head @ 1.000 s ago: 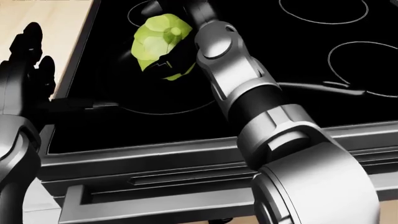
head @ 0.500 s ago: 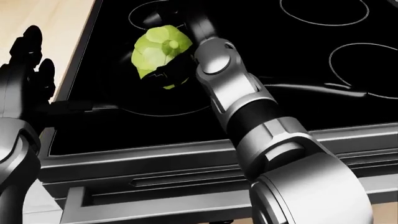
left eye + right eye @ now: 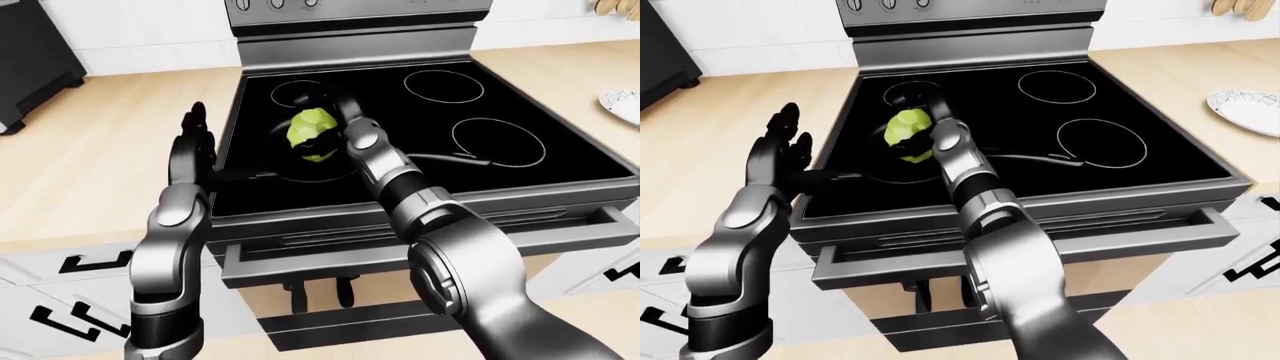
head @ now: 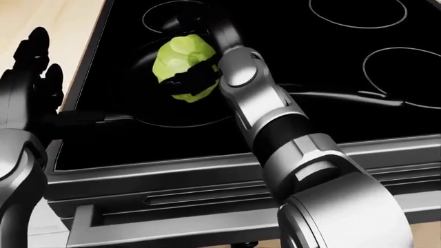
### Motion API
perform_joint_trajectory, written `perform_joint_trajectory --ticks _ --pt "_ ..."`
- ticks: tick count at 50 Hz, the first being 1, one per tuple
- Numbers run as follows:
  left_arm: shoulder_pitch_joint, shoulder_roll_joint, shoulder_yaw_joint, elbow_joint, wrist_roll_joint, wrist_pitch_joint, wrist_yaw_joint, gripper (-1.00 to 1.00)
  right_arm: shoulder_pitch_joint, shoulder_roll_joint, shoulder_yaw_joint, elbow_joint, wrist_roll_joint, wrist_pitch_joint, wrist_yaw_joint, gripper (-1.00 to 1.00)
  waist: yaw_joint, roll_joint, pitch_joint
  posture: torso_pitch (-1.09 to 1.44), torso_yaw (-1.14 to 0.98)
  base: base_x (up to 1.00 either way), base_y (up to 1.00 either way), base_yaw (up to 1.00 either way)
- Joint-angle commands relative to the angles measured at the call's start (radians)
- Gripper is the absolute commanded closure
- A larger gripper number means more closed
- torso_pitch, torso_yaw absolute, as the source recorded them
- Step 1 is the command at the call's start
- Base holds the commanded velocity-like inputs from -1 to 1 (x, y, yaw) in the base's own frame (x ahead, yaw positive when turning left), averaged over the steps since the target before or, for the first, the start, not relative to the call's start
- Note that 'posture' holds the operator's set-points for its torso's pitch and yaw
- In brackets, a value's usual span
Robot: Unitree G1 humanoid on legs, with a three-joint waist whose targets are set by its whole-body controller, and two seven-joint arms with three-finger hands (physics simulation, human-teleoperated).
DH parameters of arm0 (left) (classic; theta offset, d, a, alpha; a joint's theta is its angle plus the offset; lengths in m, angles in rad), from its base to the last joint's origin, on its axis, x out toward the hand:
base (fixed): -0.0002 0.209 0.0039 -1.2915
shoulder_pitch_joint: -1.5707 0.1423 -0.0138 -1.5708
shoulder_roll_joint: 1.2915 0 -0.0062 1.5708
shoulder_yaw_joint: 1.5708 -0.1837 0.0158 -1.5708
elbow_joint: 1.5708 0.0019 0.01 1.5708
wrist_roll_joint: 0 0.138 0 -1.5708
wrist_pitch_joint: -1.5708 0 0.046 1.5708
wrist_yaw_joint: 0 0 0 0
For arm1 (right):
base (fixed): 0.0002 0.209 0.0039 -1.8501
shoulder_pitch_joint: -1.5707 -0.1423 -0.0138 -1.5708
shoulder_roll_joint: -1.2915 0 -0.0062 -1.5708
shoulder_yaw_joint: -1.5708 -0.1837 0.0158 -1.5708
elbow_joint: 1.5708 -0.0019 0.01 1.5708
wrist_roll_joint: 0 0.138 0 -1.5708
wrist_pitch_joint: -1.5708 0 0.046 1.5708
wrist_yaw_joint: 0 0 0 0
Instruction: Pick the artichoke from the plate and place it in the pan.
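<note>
Your stove (image 3: 560, 176) fills most of each view, black glass top, with the dark pan (image 4: 148, 111) sitting on the near-left burner directly under your right hand (image 4: 196, 77), its handle (image 4: 82, 117) running out to the right beneath your right arm. Your left hand hangs spread-fingered and empty beside the stove's left edge. Compared with half a second ago, the artichoke (image 4: 180, 58) has turned in your right hand's grip and shifted slightly; the dark fingers still clamp round its middle, above the pan. You look ready to lower and release. The plate (image 3: 1248, 105) lies far off to the right.
</note>
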State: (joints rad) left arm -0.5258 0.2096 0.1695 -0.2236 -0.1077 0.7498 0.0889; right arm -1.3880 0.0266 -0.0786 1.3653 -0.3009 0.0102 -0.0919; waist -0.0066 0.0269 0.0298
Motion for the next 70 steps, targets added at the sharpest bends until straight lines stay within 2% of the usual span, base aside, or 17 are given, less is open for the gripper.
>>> perform_joint_trajectory --ticks 1,8,9,10,27,29,32,37,45,52,59,63,68,69,70 --pt "-0.028 0.009 0.007 -0.035 0.002 -0.031 0.001 -1.00 -0.051 -0.009 -0.003 -0.057 0.004 -0.043 -0.013 -0.15 0.000 0.005 -0.033 0.00 0.00 0.00 0.00 0.00" --pt "-0.022 0.010 0.007 -0.041 0.002 -0.030 -0.002 -1.00 -0.043 -0.006 -0.004 -0.056 0.005 -0.048 -0.017 -0.27 0.000 0.005 -0.034 0.00 0.00 0.00 0.00 0.00" --pt "-0.022 0.009 0.007 -0.043 0.002 -0.030 -0.002 -1.00 -0.045 -0.006 -0.005 -0.057 0.006 -0.047 -0.016 -0.74 0.001 0.005 -0.034 0.00 0.00 0.00 0.00 0.00" --pt "-0.021 0.009 0.006 -0.044 0.003 -0.029 -0.002 -1.00 -0.046 -0.007 -0.004 -0.057 0.005 -0.047 -0.017 -1.00 0.001 0.005 -0.034 0.00 0.00 0.00 0.00 0.00" --pt "-0.045 0.013 0.006 -0.040 0.007 -0.016 -0.002 -1.00 -0.063 -0.012 -0.009 -0.063 0.022 -0.041 -0.014 -1.00 0.001 0.005 -0.036 0.00 0.00 0.00 0.00 0.00" --pt "-0.067 0.017 0.006 -0.030 0.007 -0.011 0.000 -1.00 -0.082 -0.016 -0.008 -0.069 0.026 -0.026 -0.011 -1.00 0.001 0.004 -0.036 0.00 0.00 0.00 0.00 0.00" --pt "-0.151 0.044 0.014 0.003 0.008 0.014 0.006 -1.00 -0.126 -0.030 -0.020 -0.094 0.056 0.011 -0.009 -1.00 0.001 0.004 -0.034 0.00 0.00 0.00 0.00 0.00" --pt "-0.272 0.085 0.017 0.071 0.009 0.029 0.018 -1.00 -0.172 -0.064 -0.011 -0.152 0.095 0.102 0.010 -1.00 0.002 0.002 -0.027 0.00 0.00 0.00 0.00 0.00" --pt "-0.414 0.114 0.002 0.206 0.033 -0.009 0.040 -1.00 -0.136 -0.142 0.017 -0.449 0.153 0.361 0.063 -1.00 0.006 -0.004 -0.021 0.00 0.00 0.00 0.00 0.00" --pt "-0.501 0.126 0.004 0.264 0.031 -0.030 0.056 -1.00 0.020 -0.214 0.036 -0.973 0.124 0.701 0.147 -1.00 0.011 -0.015 -0.013 0.00 0.00 0.00 0.00 0.00" --pt "-0.517 0.149 0.008 0.223 0.023 -0.009 0.062 -1.00 0.138 -0.269 0.023 -1.345 0.074 0.927 0.232 -1.00 0.011 -0.021 -0.007 0.00 0.00 0.00 0.00 0.00" --pt "-0.506 0.149 0.007 0.196 0.020 -0.010 0.063 -1.00 0.183 -0.309 0.020 -1.502 0.035 1.028 0.291 -1.00 0.011 -0.021 -0.005 0.00 0.00 0.00 0.00 0.00" --pt "-0.492 0.141 0.008 0.157 0.015 -0.008 0.070 -1.00 0.186 -0.348 0.021 -1.582 -0.012 1.101 0.344 -1.00 0.009 -0.021 -0.004 0.00 0.00 0.00 0.00 0.00" --pt "-0.462 0.129 0.032 0.119 -0.002 -0.101 0.073 -1.00 0.224 -0.372 0.018 -1.633 -0.032 1.054 0.349 -1.00 0.009 -0.021 -0.003 0.00 0.00 0.00 0.00 0.00" --pt "-0.445 0.125 0.037 0.101 -0.016 -0.126 0.079 -1.00 0.243 -0.369 0.013 -1.649 -0.041 1.033 0.353 -1.00 0.008 -0.022 -0.001 0.00 0.00 0.00 0.00 0.00"
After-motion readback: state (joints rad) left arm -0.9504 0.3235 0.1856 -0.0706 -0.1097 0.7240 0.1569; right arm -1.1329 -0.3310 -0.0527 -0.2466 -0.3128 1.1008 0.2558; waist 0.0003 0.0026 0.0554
